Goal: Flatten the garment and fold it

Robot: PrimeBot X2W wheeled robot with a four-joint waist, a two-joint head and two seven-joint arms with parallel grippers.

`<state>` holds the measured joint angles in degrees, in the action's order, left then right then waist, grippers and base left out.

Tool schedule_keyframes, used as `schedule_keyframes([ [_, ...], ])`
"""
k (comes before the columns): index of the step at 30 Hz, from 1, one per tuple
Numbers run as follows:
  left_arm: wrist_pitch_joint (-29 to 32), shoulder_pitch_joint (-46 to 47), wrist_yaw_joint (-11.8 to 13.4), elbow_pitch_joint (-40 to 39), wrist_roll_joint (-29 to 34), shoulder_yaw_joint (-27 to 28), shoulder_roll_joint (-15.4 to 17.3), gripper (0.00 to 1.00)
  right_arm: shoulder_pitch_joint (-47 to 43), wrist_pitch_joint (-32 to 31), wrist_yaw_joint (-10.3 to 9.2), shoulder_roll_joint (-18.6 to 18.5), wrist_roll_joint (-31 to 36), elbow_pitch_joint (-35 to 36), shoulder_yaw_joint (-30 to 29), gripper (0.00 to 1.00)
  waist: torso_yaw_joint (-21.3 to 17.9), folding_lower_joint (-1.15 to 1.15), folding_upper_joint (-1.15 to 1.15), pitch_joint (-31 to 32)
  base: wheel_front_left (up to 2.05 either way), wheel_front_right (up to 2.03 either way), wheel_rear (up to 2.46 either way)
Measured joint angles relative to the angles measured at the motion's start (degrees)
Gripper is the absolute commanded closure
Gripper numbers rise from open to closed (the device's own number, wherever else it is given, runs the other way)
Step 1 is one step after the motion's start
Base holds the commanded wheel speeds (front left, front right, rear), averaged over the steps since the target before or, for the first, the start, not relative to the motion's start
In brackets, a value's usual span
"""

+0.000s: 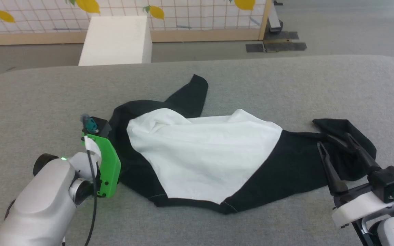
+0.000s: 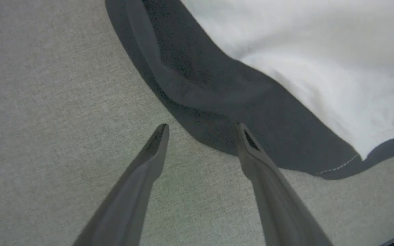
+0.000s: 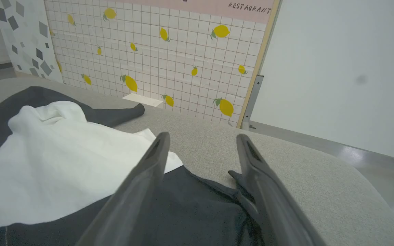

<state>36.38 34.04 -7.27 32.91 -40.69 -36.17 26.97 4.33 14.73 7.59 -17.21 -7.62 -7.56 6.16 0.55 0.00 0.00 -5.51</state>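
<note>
The garment lies crumpled on the grey table, its white body in the middle and black sleeves spread to the far side, left and right. My left gripper is open, pointing down at the table right at the black left edge of the garment, with nothing between its fingers. In the head view its green wrist mount stands beside that edge. My right gripper is open, its fingers low over the bunched black right sleeve. In the right wrist view, the open right gripper hovers over black cloth.
A white box stands on the floor beyond the table's far edge. Behind it runs a tiled partition with lemon prints. Dark floor mats lie at the back right. Bare table surrounds the garment on all sides.
</note>
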Motion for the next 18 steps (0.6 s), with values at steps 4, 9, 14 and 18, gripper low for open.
schedule_keyframes([
  [4, 0.79, 1.8, 0.0, 4.44, -0.44, -4.08, -0.46, 0.0, 1.49, -0.01, 0.0, -0.57, -0.18, -0.53, 1.15, 0.0, -1.06, 0.0, 0.0, -1.1, 0.0, 0.0, 0.0],
  [9, 0.56, 4.13, 0.0, 7.35, -2.36, -7.73, -0.81, 0.0, 3.98, -0.02, 0.0, -3.13, -0.68, -0.68, 1.98, 0.0, -1.77, 0.0, 0.0, -2.3, 0.0, 0.0, 0.0],
  [14, -1.24, 5.5, 0.0, 8.32, -5.88, -10.81, -1.15, 1.0, 6.62, -1.48, 0.0, -6.79, -1.7, -0.51, 4.53, 0.0, -1.09, 0.0, 0.0, -2.36, 0.0, 0.0, 0.0],
  [18, -4.27, 5.61, -0.01, 8.13, -9.66, -11.0, -1.09, 1.0, 9.76, -4.13, 0.0, -11.13, -3.15, 0.54, 8.25, 0.0, -0.47, 0.0, 0.0, -1.83, 0.0, 0.0, 0.0],
])
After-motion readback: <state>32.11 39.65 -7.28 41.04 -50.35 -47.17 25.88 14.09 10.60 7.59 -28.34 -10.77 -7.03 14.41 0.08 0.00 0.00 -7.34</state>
